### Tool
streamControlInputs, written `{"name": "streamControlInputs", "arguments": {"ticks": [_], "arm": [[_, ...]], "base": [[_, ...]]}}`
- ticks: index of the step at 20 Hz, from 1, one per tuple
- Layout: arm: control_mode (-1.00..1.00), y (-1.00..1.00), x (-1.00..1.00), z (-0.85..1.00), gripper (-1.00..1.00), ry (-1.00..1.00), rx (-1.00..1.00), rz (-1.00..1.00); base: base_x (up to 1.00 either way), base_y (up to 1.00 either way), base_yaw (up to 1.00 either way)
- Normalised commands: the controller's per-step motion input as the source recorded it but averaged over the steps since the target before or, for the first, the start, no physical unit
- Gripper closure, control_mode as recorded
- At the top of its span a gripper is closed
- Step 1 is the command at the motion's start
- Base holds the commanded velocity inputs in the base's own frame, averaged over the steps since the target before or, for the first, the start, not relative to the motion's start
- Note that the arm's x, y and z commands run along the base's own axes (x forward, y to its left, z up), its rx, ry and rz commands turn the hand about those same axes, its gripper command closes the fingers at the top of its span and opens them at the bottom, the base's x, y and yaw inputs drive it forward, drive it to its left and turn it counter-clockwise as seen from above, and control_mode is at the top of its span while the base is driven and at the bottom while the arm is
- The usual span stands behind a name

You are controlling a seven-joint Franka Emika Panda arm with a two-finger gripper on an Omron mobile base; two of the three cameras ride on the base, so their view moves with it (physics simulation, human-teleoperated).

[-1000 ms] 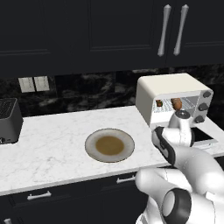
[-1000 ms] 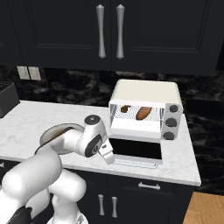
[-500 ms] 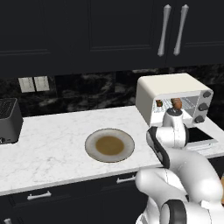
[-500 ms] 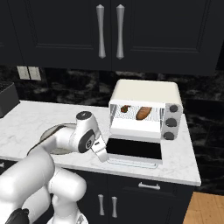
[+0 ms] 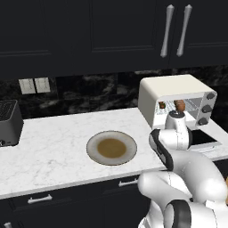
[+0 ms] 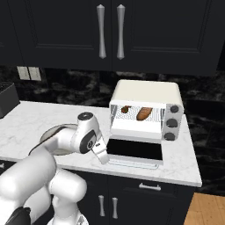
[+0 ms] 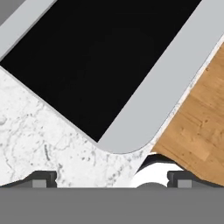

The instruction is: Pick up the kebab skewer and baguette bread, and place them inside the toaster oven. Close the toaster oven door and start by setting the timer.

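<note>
The cream-white toaster oven (image 6: pixel 145 93) stands on the counter with its door (image 6: pixel 134 150) folded down flat. On the wire rack inside lie the dark kebab skewer (image 6: pixel 125 109) on the left and the orange-brown baguette bread (image 6: pixel 144 113) beside it. Both also show in the left base view: kebab skewer (image 5: pixel 161 105), baguette bread (image 5: pixel 180 105). My gripper (image 6: pixel 104 158) points down at the door's front left corner. In the hand view the gripper (image 7: pixel 113 179) is open, its fingertips (image 7: pixel 41 178) wide apart over the counter, with the door's dark glass (image 7: pixel 100 57) and pale frame (image 7: pixel 170 83) just ahead.
A round plate (image 5: pixel 111 148) with a brown centre lies mid-counter, left of the arm. The black slot toaster (image 5: pixel 9 122) stands at the far left. Three dark knobs (image 6: pixel 171 123) run down the oven's right side. Past the counter edge, wooden floor (image 7: pixel 197 122) shows.
The hand has shifted slightly left, from over the open door to its front left corner, and the arm's elbow has swung left with it. The food and the door have stayed put.
</note>
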Motion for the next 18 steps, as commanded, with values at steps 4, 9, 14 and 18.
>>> {"name": "streamControlInputs", "arguments": {"ticks": [4,9,14,18], "arm": [[-1.00,0.13,0.00,-0.40,-1.00,0.00,0.00,0.00],[-1.00,0.09,-0.01,-0.37,-1.00,0.01,0.00,-0.01],[-1.00,0.00,0.00,-0.42,-1.00,0.02,0.00,-0.01],[-1.00,0.00,0.00,-0.43,-1.00,0.00,0.00,-0.01]], "base": [[0.00,0.00,0.00],[0.00,0.00,0.00],[0.00,0.00,0.00],[0.00,0.00,0.00]]}}
